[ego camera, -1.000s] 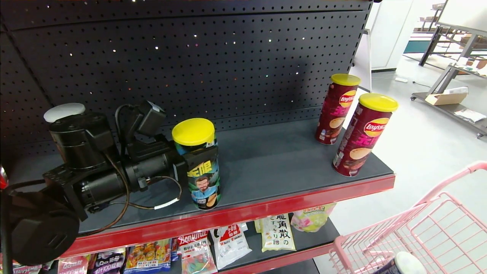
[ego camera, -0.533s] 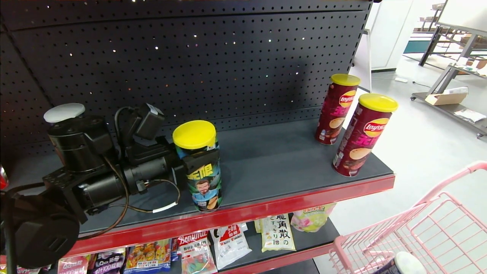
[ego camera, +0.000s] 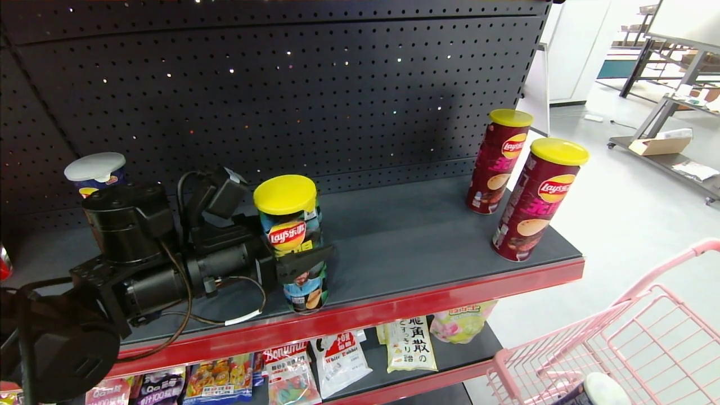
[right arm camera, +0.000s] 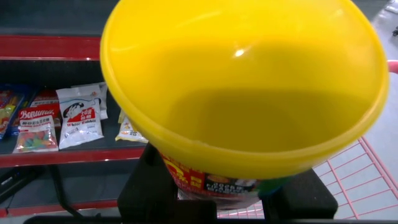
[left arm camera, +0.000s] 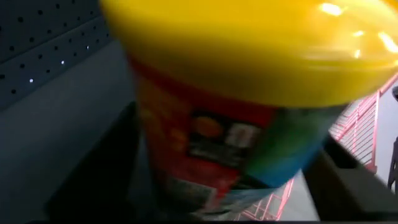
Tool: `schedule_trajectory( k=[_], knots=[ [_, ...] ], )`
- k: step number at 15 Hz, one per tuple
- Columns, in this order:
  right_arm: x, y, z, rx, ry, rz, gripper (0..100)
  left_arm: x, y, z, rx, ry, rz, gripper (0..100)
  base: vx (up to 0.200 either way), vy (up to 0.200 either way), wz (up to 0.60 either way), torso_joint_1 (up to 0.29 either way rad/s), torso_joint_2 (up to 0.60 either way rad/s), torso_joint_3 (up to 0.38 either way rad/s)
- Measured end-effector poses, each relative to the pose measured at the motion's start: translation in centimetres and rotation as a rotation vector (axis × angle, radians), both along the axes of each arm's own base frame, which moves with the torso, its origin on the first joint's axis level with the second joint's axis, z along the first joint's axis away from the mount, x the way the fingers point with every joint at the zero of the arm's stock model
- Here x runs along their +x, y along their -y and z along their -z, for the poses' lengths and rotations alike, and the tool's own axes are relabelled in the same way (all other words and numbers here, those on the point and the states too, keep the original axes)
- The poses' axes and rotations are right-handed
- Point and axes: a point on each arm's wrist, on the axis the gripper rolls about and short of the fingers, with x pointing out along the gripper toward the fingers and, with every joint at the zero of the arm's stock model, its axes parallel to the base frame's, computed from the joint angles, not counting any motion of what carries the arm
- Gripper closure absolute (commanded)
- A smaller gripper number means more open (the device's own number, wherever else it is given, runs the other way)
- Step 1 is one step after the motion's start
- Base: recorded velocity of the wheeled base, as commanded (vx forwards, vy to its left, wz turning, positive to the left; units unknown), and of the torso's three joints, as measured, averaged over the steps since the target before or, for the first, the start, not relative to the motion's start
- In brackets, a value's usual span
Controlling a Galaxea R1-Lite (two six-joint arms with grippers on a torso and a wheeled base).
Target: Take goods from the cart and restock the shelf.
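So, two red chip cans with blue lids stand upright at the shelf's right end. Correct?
No: the head view shows the front red can and the rear red can, upright at the shelf's right end, capped in yellow, not blue.

The blue-green can has a yellow lid and red logo; the red-and-green can a yellow lid too; rear maroon can and front maroon can are yellow-lidded; shelf grey, red-edged; cart pink
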Motion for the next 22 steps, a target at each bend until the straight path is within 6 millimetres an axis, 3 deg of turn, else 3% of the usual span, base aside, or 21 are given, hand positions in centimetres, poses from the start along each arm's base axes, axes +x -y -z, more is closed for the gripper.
schedule_trajectory(
  k=[11, 22],
  knots=[
    [0.0, 0.0, -0.1, 0.001, 0.005, 0.001, 100, -0.6, -1.2, -2.3, -0.047, 0.12, -0.028, 0, 0.0, 0.0, 0.0, 0.0, 0.0, 0.0],
    [0.0, 0.0, 0.0, 0.0, 0.001, 0.0, 100, -4.2, -3.8, -6.6, -0.143, 0.249, -0.16, 0, 0.0, 0.0, 0.0, 0.0, 0.0, 0.0]
  ],
)
